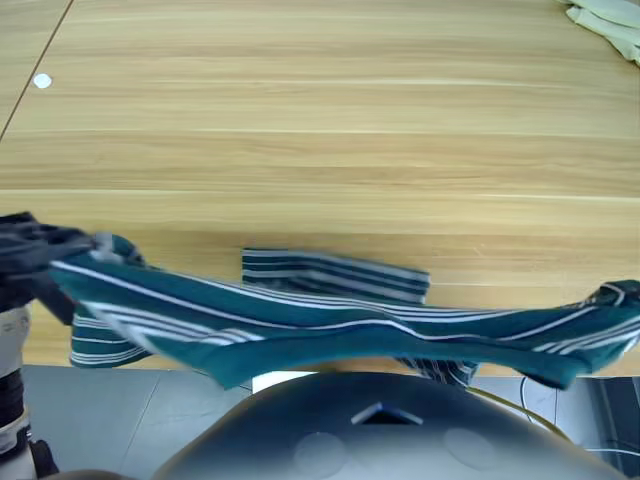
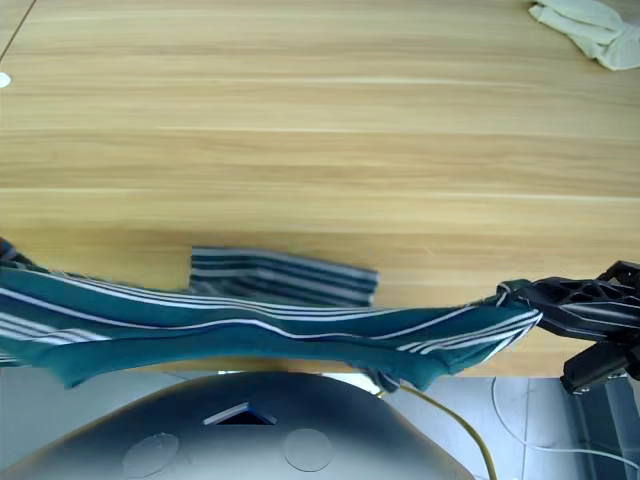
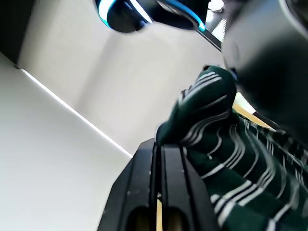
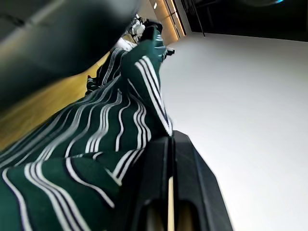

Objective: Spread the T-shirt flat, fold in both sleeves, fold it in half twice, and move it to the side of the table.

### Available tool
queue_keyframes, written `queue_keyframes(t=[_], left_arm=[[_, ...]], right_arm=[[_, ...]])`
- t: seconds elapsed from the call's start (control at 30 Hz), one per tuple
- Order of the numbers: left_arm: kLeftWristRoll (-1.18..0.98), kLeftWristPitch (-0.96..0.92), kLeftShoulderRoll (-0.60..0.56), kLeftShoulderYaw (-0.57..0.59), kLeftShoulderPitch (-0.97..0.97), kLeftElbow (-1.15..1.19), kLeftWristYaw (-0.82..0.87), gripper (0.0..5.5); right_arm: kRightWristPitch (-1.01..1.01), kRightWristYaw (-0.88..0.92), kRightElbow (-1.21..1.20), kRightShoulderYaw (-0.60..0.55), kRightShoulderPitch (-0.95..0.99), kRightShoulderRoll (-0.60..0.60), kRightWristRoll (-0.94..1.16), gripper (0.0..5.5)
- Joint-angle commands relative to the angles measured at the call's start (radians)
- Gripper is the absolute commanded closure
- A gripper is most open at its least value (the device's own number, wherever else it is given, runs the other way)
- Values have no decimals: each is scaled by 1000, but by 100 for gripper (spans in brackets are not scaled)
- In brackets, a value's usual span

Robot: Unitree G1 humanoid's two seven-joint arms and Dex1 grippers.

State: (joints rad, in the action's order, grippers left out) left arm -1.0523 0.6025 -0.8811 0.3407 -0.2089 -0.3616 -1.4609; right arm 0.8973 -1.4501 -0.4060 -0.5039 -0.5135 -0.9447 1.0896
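- Teal-green with white stripes, the T-shirt [image 1: 330,330] hangs stretched as a band above the near edge of the wooden tabletop [image 1: 320,150]. One striped part lies on the wood. The left jaws hold its left end. A pale cloth [image 1: 608,25] lies at the far right corner.
- Right eye view: the black right jaws are clamped on the T-shirt's right end.
- Left wrist view: the jaws are together, pinching bunched striped fabric.
- Right wrist view: the jaws are together on the T-shirt's edge.
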Motion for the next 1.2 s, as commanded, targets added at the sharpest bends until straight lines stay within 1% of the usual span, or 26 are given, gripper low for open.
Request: queue_keyframes(t=[0.03, 0.1, 0.13, 0.17, 0.2, 0.23, 0.27, 0.3, 0.33, 0.37, 0.4, 0.43, 0.47, 0.5, 0.53, 0.6, 0.63, 0.7, 0.77, 0.83, 1.0, 1.1, 1.2], left_arm=[[312, -26, 64, -178, 172, 187, -22, 546], [554, -15, 136, -310, 387, 478, -2, 546], [683, -1, 170, -372, 523, 665, 20, 546], [787, -3, 192, -422, 643, 825, 50, 546], [900, -5, 208, -475, 792, 998, 101, 546], [998, -36, 216, -522, 936, 1148, 170, 546], [1095, -100, 230, -564, 1125, 1306, 338, 546], [1156, -171, 247, -576, 1299, 1428, 550, 546], [1155, -280, 258, -526, 1499, 1524, 901, 546], [1101, -359, 254, -439, 1654, 1584, 1200, 546], [1015, -410, 236, -342, 1748, 1613, 1371, 546], [922, -414, 219, -251, 1813, 1618, 1422, 546], [910, -369, 213, -234, 1826, 1597, 1385, 546], [934, -316, 212, -250, 1819, 1578, 1344, 546], [956, -250, 226, -280, 1747, 1541, 1239, 546], [978, -142, 241, -357, 1466, 1465, 993, 546], [983, -115, 247, -382, 1328, 1451, 921, 546], [1011, -67, 258, -410, 1164, 1471, 867, 546], [1017, -40, 273, -400, 1092, 1509, 858, 546], [1022, -36, 292, -390, 1054, 1546, 844, 546], [1091, -26, 349, -423, 970, 1599, 816, 546], [1140, 25, 370, -459, 902, 1598, 778, 546], [1174, 87, 361, -481, 844, 1588, 744, 546]], right_arm=[[-100, 1, 121, 122, 184, 32, -210, 550], [-165, 63, 409, 324, 509, 103, -584, 550], [-173, 68, 587, 422, 687, 148, -747, 550], [-179, 68, 734, 491, 831, 182, -857, 550], [-212, 109, 901, 552, 1010, 214, -961, 550], [-252, 198, 1061, 603, 1186, 240, -1074, 550], [-354, 450, 1243, 647, 1429, 289, -1189, 550], [-516, 764, 1408, 640, 1665, 347, -1223, 550], [-675, 1076, 1530, 590, 1866, 366, -1201, 550], [-765, 1276, 1597, 540, 2001, 365, -1169, 550], [-796, 1363, 1624, 488, 2074, 356, -1122, 550], [-773, 1404, 1620, 446, 2115, 330, -1095, 550], [-727, 1404, 1596, 423, 2109, 306, -1085, 550], [-685, 1398, 1574, 416, 2088, 288, -1091, 550], [-611, 1348, 1525, 441, 1991, 275, -1130, 550], [-454, 1198, 1435, 514, 1666, 261, -1195, 550], [-370, 1184, 1415, 541, 1509, 248, -1226, 550], [-278, 1185, 1416, 543, 1346, 244, -1230, 550], [-230, 1187, 1409, 546, 1287, 252, -1236, 550], [-210, 1187, 1412, 563, 1267, 263, -1263, 550], [-172, 1144, 1384, 659, 1212, 271, -1383, 550], [-121, 1078, 1337, 721, 1141, 260, -1426, 550], [-71, 993, 1286, 767, 1053, 226, -1442, 550]])
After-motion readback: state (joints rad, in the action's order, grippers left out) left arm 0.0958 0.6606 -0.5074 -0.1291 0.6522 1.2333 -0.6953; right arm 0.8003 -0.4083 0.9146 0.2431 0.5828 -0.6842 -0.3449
